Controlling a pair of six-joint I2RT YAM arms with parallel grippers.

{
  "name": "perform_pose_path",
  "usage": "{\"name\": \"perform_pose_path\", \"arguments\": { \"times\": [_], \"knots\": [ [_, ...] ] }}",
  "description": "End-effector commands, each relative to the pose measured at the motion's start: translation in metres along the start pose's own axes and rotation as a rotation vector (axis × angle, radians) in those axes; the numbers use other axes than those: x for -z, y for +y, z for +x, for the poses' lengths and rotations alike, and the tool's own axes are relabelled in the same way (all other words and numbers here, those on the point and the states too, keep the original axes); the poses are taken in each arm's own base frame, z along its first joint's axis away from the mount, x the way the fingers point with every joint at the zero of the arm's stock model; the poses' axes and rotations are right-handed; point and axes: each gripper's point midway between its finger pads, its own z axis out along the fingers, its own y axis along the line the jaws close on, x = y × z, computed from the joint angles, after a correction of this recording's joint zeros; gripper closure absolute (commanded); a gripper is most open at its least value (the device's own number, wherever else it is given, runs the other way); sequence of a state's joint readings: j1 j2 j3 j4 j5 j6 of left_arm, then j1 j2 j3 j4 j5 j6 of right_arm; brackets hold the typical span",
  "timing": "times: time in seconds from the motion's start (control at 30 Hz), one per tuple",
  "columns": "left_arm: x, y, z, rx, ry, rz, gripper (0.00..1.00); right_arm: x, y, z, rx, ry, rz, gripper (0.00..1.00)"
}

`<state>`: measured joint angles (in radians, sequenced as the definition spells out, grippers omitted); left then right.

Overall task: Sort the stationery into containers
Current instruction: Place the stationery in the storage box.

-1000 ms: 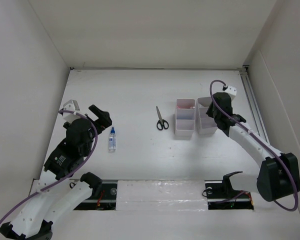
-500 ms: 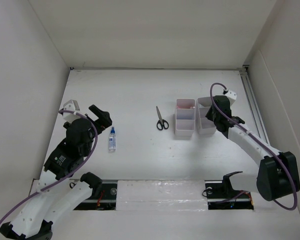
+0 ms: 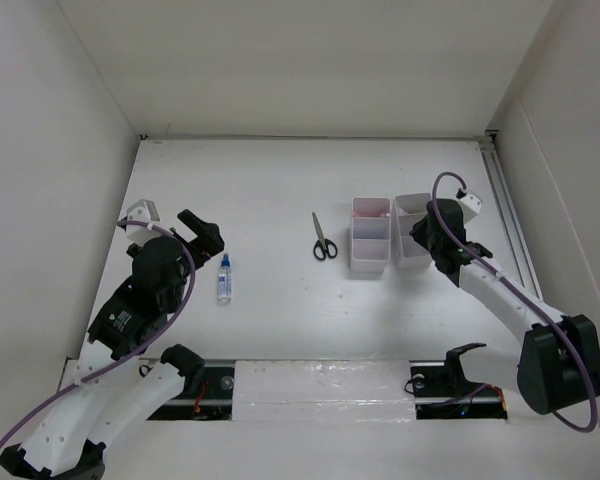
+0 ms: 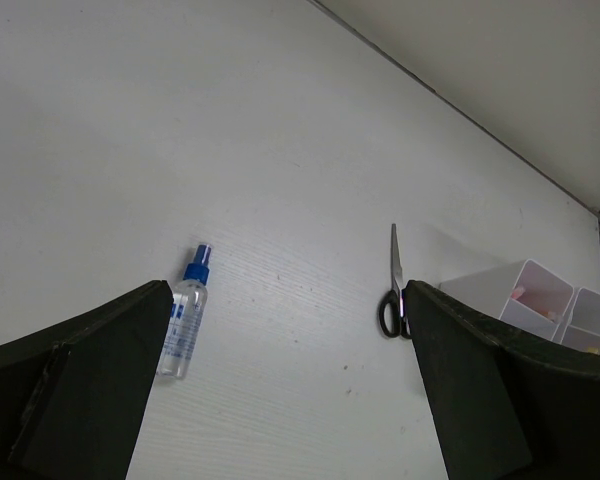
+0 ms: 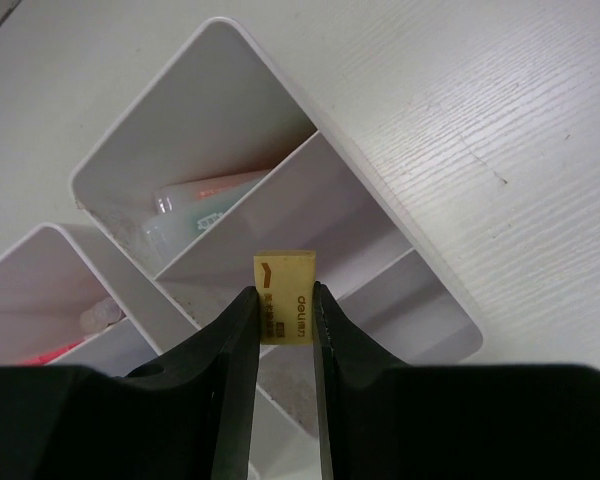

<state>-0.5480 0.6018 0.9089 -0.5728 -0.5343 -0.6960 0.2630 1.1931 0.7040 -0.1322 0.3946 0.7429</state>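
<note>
My right gripper (image 5: 283, 320) is shut on a small yellow eraser (image 5: 284, 295) and holds it above the middle compartments of a white divided container (image 5: 250, 110). That container's far compartment holds pale markers (image 5: 208, 200). In the top view the right gripper (image 3: 427, 233) hangs over the right container (image 3: 411, 208), which stands next to the left container (image 3: 370, 262). Black-handled scissors (image 3: 323, 239) lie left of the containers. The clear bottle with blue cap (image 3: 224, 279) lies near my left gripper (image 3: 202, 232), which is open and empty. The left wrist view shows the bottle (image 4: 183, 325) and scissors (image 4: 393, 290).
The second container (image 5: 35, 270) at the left of the right wrist view holds a pink pen (image 5: 55, 352). White walls enclose the table at left, back and right. A rail runs along the table's right edge (image 3: 505, 200).
My right gripper has drifted a little toward the near side over the right container, still holding the eraser. The left arm, bottle and scissors have not moved.
</note>
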Motion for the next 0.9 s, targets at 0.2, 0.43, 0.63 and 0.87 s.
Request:
{"name": "perform_pose_path", "arguments": {
  "times": [0.2, 0.43, 0.63, 0.87],
  "knots": [
    [0.0022, -0.0046, -0.0078, 0.011, -0.028, 0.024, 0.00, -0.0025, 0.0312, -0.0200, -0.115, -0.052, -0.078, 1.00],
    [0.0023, -0.0070, -0.0082, 0.007, -0.027, 0.036, 0.00, -0.0025, 0.0329, -0.0217, -0.119, -0.058, -0.085, 1.00],
    [0.0023, -0.0070, -0.0082, 0.007, -0.027, 0.036, 0.00, -0.0063, 0.0290, -0.0179, -0.115, -0.057, -0.070, 1.00],
    [0.0009, -0.0053, -0.0050, 0.002, -0.022, 0.031, 0.00, -0.0090, 0.0284, -0.0181, -0.115, -0.063, -0.063, 0.98]
  ]
}}
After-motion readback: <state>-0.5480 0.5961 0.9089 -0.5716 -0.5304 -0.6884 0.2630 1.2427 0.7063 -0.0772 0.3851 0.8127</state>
